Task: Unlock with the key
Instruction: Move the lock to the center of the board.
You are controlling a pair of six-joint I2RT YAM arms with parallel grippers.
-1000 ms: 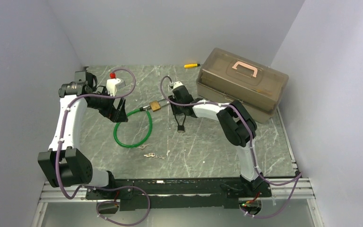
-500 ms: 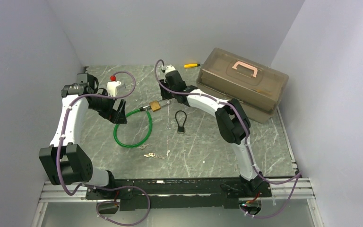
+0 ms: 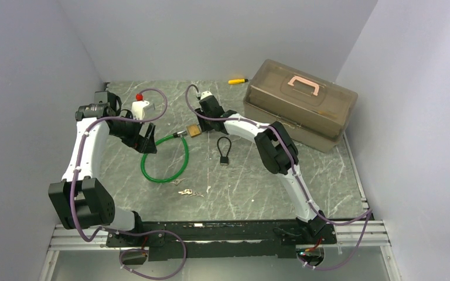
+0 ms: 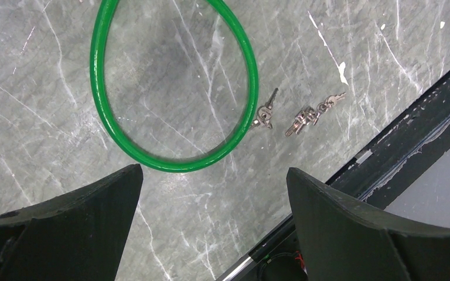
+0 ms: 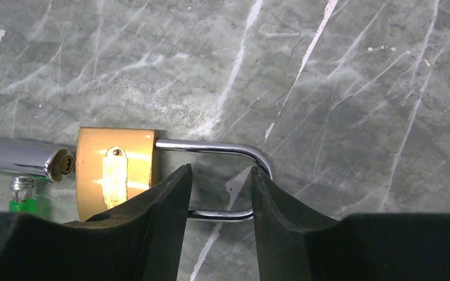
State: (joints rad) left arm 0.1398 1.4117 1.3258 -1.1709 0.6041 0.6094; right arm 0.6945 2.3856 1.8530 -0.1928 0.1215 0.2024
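Note:
A small brass padlock [image 5: 114,172] lies flat on the marble table, its steel shackle [image 5: 234,149] pointing right. My right gripper [image 5: 220,172] hovers over the shackle, jaws partly apart and holding nothing, with the shackle's near leg running across the gap. In the top view the padlock [image 3: 193,131] sits just left of that gripper [image 3: 202,122]. Three tiny silvery keys [image 4: 265,114] [image 4: 303,120] [image 4: 331,102] lie beside the green cable loop [image 4: 181,165]; they lie near the table's front edge [image 3: 185,191]. My left gripper [image 4: 214,170] is wide open above the green loop [image 3: 149,143].
A black cord loop with a small block [image 3: 224,149] lies right of the padlock. A brown lidded toolbox [image 3: 299,105] stands at the back right, with a yellow-and-black tool [image 3: 238,81] by the back wall. The cable's chrome end [image 5: 26,159] meets the padlock body.
My right gripper has swung from above the black cord loop toward the back left and now sits over the padlock's shackle. The cord loop stays on the table. The left arm barely moved.

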